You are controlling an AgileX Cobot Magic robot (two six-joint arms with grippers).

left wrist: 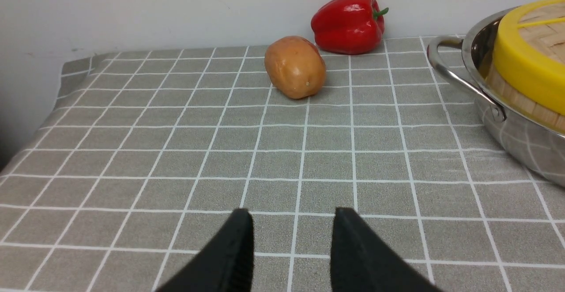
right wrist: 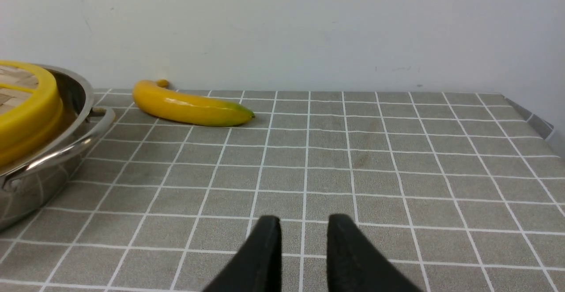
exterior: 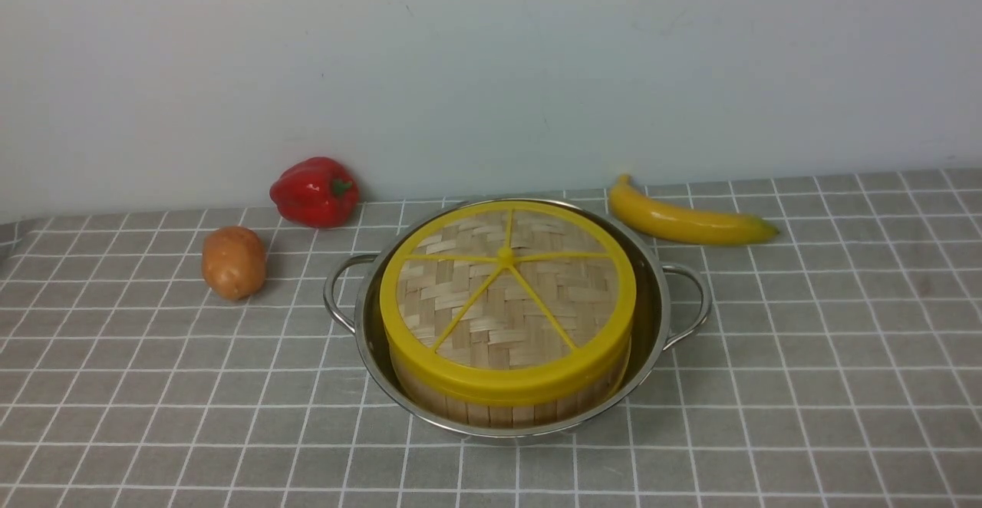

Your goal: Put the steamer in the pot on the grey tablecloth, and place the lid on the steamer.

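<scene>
The shiny pot (exterior: 660, 316) stands mid-table on the grey tablecloth (exterior: 844, 385). Inside it sits the bamboo steamer (exterior: 499, 408), and the woven lid (exterior: 506, 293) with yellow rim and spokes rests on top of the steamer. Neither arm shows in the front view. In the left wrist view my left gripper (left wrist: 292, 221) hovers over bare cloth, open and empty, with the pot (left wrist: 512, 133) off to one side. In the right wrist view my right gripper (right wrist: 303, 226) is open over bare cloth with nothing between its fingers, the pot (right wrist: 48, 168) at that view's edge.
A red pepper (exterior: 314, 192) and a potato (exterior: 233, 262) lie left of the pot near the back wall. A banana (exterior: 687, 219) lies behind the pot on the right. The cloth's left edge drops off beyond the potato (left wrist: 295, 67).
</scene>
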